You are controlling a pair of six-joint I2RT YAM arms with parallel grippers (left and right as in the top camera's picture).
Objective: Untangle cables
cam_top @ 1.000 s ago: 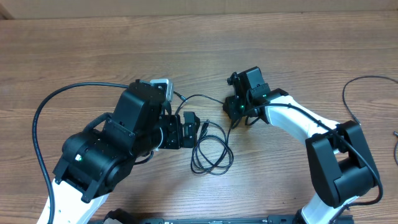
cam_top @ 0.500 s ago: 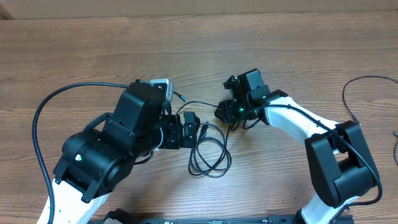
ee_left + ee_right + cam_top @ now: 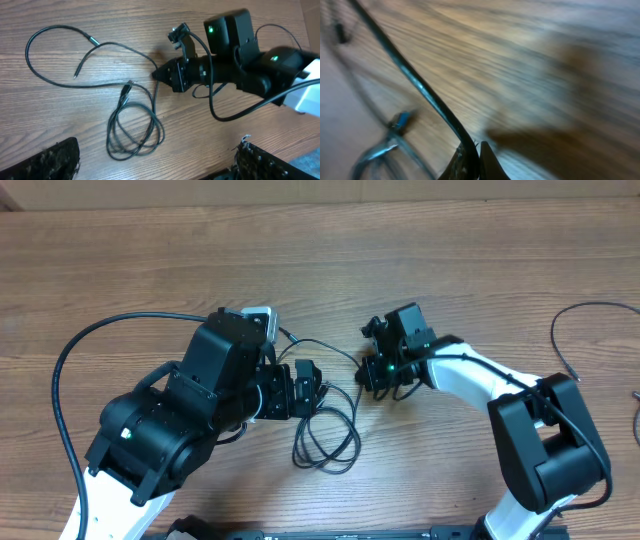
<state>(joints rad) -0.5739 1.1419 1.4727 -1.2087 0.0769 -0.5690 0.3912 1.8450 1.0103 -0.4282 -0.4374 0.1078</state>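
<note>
The cables are thin black wires on the wooden table. A coiled bundle [image 3: 325, 438] lies between the arms; it also shows in the left wrist view [image 3: 135, 131] with a small plug [image 3: 126, 89]. A long loose strand [image 3: 55, 55] curves at the left of that view. My right gripper [image 3: 366, 372] is low over the table and shut on one cable strand [image 3: 427, 97] that runs up from its fingertips [image 3: 472, 162]. My left gripper [image 3: 157, 160] is open and empty, its fingers well above the table.
Another thin black cable [image 3: 565, 340] lies at the table's right edge. A thick black arm cable [image 3: 75, 355] loops at the left. The left arm's bulky body [image 3: 190, 410] sits left of the coil.
My right gripper has moved down and a little left with the strand in it. The coil has shifted left and toward the front edge. The left arm has not moved.
</note>
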